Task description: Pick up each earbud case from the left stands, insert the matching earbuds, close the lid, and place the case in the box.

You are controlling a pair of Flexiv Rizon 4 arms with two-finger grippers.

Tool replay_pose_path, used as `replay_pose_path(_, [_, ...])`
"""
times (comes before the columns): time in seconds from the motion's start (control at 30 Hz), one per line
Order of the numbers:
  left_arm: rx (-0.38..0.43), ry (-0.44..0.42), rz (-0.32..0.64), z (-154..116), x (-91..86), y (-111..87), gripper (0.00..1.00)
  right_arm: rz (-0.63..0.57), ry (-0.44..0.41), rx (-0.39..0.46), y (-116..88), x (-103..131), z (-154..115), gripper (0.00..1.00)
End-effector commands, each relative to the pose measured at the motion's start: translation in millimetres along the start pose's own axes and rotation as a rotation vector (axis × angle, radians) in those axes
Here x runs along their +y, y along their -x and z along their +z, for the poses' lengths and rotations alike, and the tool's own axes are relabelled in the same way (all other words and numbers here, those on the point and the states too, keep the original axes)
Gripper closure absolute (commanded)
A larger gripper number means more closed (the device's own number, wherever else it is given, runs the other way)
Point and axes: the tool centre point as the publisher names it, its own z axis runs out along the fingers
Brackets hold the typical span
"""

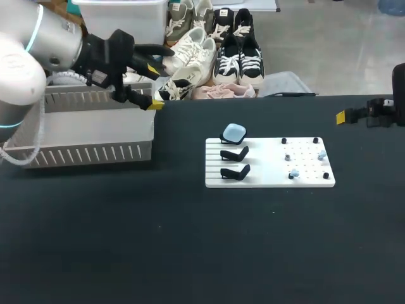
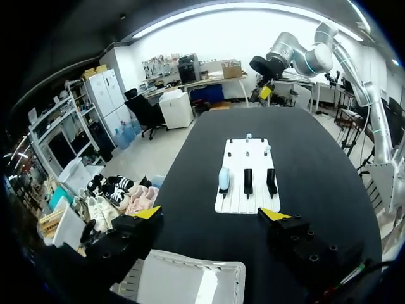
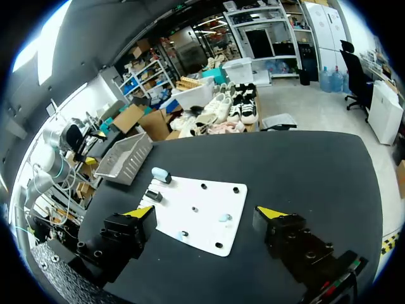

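Note:
A white board (image 1: 269,163) lies right of the table's middle. At its left end stand three black stands; the farthest carries a light blue earbud case (image 1: 234,133), while the other two (image 1: 234,154) hold nothing. Small light blue earbuds (image 1: 293,173) sit among black pegs on the board's right part. My left gripper (image 1: 155,85) hangs open over the right end of the clear box (image 1: 82,130), with nothing between its fingers. At the table's far right edge my right gripper (image 1: 345,116) stands open and empty. From the left wrist the case (image 2: 223,178) is well ahead of the gripper (image 2: 210,214).
The slatted clear box (image 2: 190,278) sits directly under my left gripper. In the right wrist view the board (image 3: 196,209) lies just ahead of the open gripper (image 3: 204,212), with the case (image 3: 161,174) and box (image 3: 124,158) beyond it. Black tabletop surrounds the board.

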Motion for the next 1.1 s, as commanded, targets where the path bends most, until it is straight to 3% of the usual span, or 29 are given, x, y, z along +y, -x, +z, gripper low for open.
replay_pose_path(0.03, [-0.018,-0.035,0.004,17.7,7.0,1.8,0.00,0.000,0.000,0.000,0.0,0.0,0.0,0.00])
replay_pose_path(0.47, [-0.106,-0.055,0.025,56.7,-2.0,2.9,0.00,0.000,0.000,0.000,0.0,0.0,0.0,0.00])
replay_pose_path(0.77, [-0.094,-0.075,0.022,86.6,-3.7,7.1,0.00,0.000,0.000,0.000,0.0,0.0,0.0,0.00])
replay_pose_path(1.1, [-0.155,-0.088,-0.008,109.0,-13.1,13.5,0.00,0.000,0.000,0.000,0.0,0.0,0.0,0.00])
